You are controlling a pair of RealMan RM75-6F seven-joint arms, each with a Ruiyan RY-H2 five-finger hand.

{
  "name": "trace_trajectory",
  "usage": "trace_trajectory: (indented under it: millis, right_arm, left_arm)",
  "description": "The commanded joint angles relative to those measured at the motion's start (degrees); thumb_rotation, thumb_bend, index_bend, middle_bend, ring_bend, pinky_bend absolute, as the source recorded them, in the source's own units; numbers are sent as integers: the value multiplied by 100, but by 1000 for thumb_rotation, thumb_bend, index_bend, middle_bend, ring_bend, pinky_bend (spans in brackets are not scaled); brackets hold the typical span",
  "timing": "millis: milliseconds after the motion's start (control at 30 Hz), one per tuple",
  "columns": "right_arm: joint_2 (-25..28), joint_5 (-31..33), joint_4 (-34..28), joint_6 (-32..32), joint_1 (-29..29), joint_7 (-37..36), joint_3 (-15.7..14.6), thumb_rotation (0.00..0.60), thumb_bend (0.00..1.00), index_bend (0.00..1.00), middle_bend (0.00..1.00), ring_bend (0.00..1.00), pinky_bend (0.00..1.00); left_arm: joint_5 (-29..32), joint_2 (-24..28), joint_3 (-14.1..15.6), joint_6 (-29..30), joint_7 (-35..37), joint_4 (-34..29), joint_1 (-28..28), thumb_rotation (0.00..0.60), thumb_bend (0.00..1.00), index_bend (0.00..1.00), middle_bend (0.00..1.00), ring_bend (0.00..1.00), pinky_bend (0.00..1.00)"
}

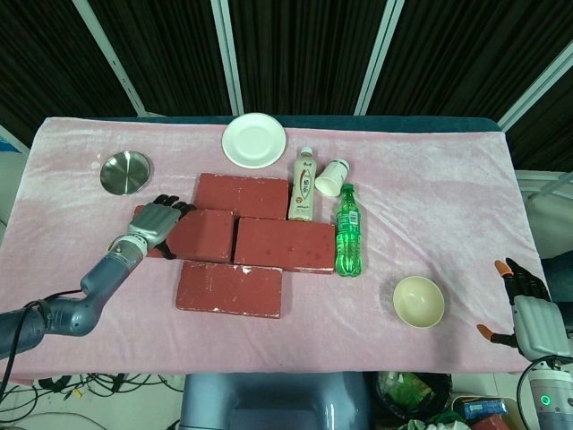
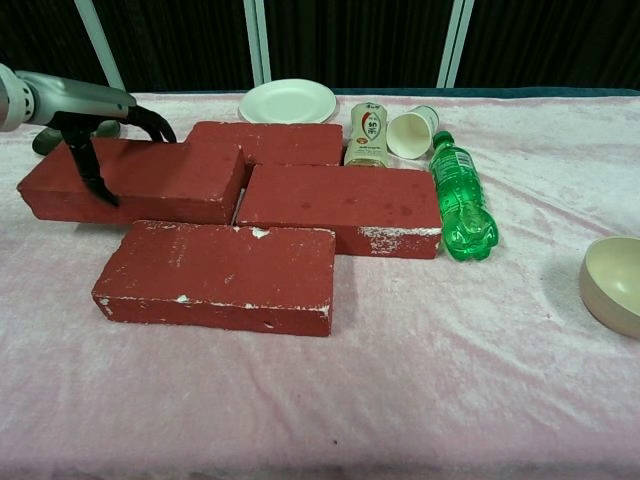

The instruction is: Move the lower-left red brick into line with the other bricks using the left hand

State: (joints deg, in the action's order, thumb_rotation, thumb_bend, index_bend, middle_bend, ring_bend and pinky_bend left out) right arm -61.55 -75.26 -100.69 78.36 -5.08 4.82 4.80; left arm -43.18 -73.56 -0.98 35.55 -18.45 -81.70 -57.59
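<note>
Three red bricks lie on the pink cloth; a fourth is held just above it. My left hand [image 1: 158, 220] [image 2: 103, 124] grips the left end of the middle-left brick [image 1: 204, 236] [image 2: 140, 182], fingers over its top and far edge, thumb down its near face. This brick's right end sits close against the middle-right brick [image 1: 284, 245] [image 2: 340, 205] and just in front of the far brick [image 1: 243, 194] [image 2: 270, 141]. The near brick [image 1: 230, 289] [image 2: 220, 275] lies alone in front. My right hand [image 1: 528, 309] hangs past the table's lower right corner, fingers apart, holding nothing.
A white plate [image 1: 254, 140] [image 2: 288, 101] and a metal dish [image 1: 124, 172] sit at the back. A tan drink bottle [image 1: 303, 185] [image 2: 367, 133], a tipped paper cup [image 1: 331, 176] [image 2: 412, 132] and a lying green bottle [image 1: 348, 232] [image 2: 460, 196] flank the bricks' right. A cream bowl [image 1: 418, 301] [image 2: 612, 284] stands near right.
</note>
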Motion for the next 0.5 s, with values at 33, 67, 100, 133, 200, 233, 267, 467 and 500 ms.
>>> trace_trajectory:
  millis: [33, 67, 100, 133, 200, 233, 267, 467, 500]
  right_arm:
    - [0, -2, 0, 2, 1, 4, -2, 600, 48, 0, 0, 0, 78]
    - [0, -1, -1, 4, 2, 4, -1, 600, 48, 0, 0, 0, 78]
    - [1, 1, -2, 5, 3, 2, 0, 600, 48, 0, 0, 0, 78]
    - [1, 4, -2, 6, 3, 0, 1, 600, 48, 0, 0, 0, 78]
    - [1, 4, -1, 8, 4, 1, 1, 600, 48, 0, 0, 0, 78]
    - [1, 6, -3, 5, 3, 2, 1, 600, 48, 0, 0, 0, 78]
    - [2, 8, -3, 4, 3, 1, 0, 600, 48, 0, 0, 0, 78]
    - [3, 17, -8, 2, 2, 0, 4, 600, 47, 0, 0, 0, 78]
    - [4, 21, -8, 1, 2, 1, 5, 600, 48, 0, 0, 0, 78]
  left_arm:
    - [-6, -49, -23, 48, 14, -2, 1, 600, 224, 217, 243, 0, 0]
    - [-6, -67, -27, 46, 19, -3, -2, 600, 224, 217, 243, 0, 0]
    - [-7, -81, -29, 37, 27, -3, -5, 600, 224, 217, 242, 0, 0]
    - [-9, -94, -30, 28, 33, 0, -7, 600, 224, 217, 242, 0, 0]
    - [-22, -126, -22, 25, 28, 26, -12, 600, 221, 216, 241, 0, 0]
    - [-25, -153, -18, 23, 29, 45, -13, 600, 210, 215, 239, 0, 0]
    - [-24, -170, -17, 22, 32, 57, -13, 600, 201, 213, 237, 0, 0]
    - [2, -243, 18, 6, -22, 125, -46, 600, 149, 179, 223, 0, 0]
    - [11, -256, 21, 14, -33, 134, -51, 600, 128, 158, 212, 0, 0]
